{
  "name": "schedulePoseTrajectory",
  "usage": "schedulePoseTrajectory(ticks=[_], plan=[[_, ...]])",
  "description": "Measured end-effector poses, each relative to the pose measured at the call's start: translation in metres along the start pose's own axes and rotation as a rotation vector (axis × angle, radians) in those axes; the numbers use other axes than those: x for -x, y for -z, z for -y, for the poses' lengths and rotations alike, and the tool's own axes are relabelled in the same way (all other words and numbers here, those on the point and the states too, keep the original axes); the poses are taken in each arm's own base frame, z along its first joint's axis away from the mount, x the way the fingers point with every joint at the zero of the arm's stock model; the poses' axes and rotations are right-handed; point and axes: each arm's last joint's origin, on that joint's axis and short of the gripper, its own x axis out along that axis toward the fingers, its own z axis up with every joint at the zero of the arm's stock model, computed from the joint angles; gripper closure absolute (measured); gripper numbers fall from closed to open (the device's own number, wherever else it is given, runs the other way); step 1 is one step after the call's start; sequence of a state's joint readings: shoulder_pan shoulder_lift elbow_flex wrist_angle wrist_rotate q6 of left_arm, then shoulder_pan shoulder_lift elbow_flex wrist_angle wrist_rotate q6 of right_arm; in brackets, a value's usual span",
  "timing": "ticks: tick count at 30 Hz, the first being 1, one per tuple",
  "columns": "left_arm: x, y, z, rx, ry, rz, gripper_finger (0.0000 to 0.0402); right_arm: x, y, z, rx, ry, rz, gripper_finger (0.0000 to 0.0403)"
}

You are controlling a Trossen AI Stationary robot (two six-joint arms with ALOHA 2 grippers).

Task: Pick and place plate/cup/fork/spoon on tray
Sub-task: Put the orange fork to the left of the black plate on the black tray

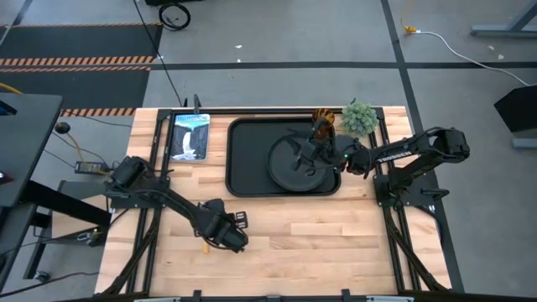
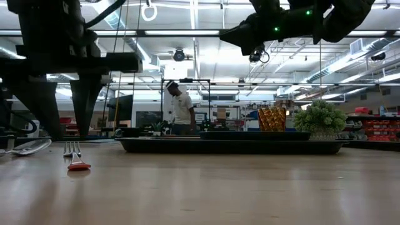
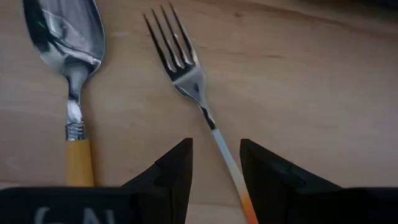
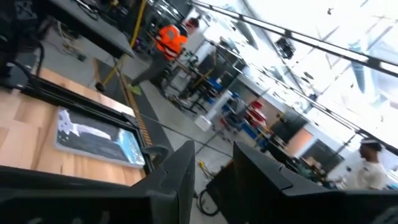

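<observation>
The fork [image 3: 186, 74], with silver tines and a red-orange handle, lies flat on the wooden table beside the orange-handled spoon [image 3: 68, 56]. My left gripper [image 3: 216, 174] is open just above the fork, one finger on each side of its thin neck, touching nothing. In the low view the fork [image 2: 75, 156] lies below the left gripper [image 2: 65, 119]. The round black plate [image 1: 294, 165] lies in the black tray [image 1: 243, 159]. The amber cup [image 1: 324, 122] stands at the tray's far edge. My right gripper [image 1: 304, 155] is open and empty, raised above the plate.
A fuzzy green plant ball [image 1: 359, 117] stands at the table's far right, next to the cup. A blue-white card [image 1: 190, 136] lies left of the tray. A person [image 2: 181, 109] stands in the room beyond the table. Bare wood lies between the fork and the tray.
</observation>
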State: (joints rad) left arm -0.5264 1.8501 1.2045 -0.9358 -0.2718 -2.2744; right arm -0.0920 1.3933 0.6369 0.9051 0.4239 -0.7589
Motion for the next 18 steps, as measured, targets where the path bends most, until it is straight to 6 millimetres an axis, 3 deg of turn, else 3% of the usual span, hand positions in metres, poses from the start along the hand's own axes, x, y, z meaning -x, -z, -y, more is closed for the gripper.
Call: schedulePoseTrajectory(ticks=[9,18], plan=[[-0.025,-0.005,0.013,0.081,-0.051,-0.004,0.026,-0.001,0.001,0.001,-0.004,-0.03,0.026,0.0287],[-0.027,-0.008,0.013,0.081,-0.109,-0.044,0.026,-0.001,0.002,-0.001,0.002,-0.048,0.014,0.0287]])
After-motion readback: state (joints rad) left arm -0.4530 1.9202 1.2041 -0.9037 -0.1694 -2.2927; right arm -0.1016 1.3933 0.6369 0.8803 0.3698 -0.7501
